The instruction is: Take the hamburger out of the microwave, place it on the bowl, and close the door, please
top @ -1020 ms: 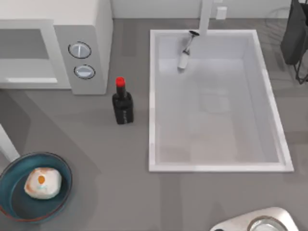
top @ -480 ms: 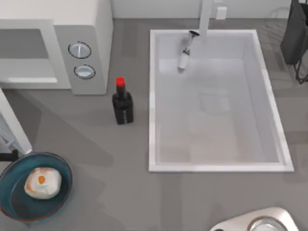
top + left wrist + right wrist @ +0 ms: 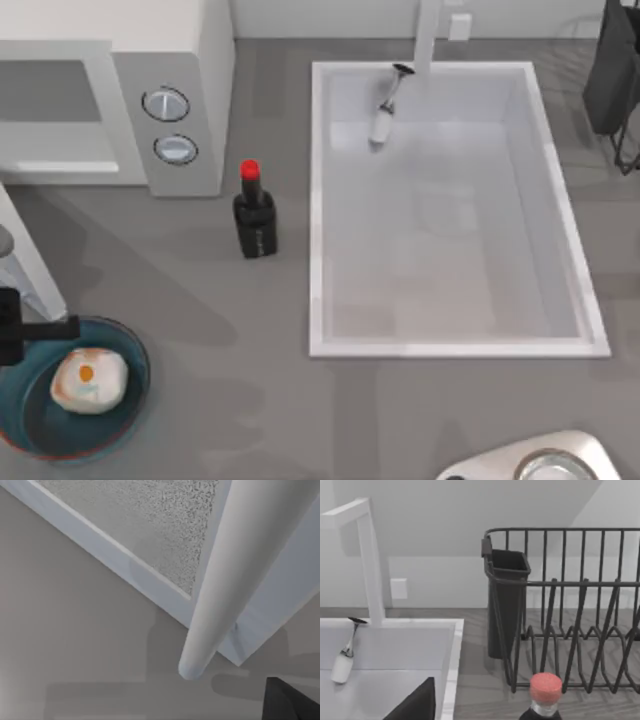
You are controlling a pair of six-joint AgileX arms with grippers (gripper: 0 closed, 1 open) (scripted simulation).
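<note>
Hamburger (image 3: pixel 88 380) sits in the bowl (image 3: pixel 135 395). Beside the bowl, the left gripper (image 3: pixel 40 332), finger spread unclear, should push the microwave (image 3: pixel 170 70) door (image 3: pixel 30 265) squarely shut.

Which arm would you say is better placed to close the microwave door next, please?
Probably the left. Its gripper sits at the top view's left edge beside the open microwave door, with the hamburger already in the bowl. The right arm is parked at the bottom right.

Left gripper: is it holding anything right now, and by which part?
No, nothing. The left gripper sits at the table's left edge, beside the open microwave door and over the bowl; the hamburger lies free in the bowl.
</note>
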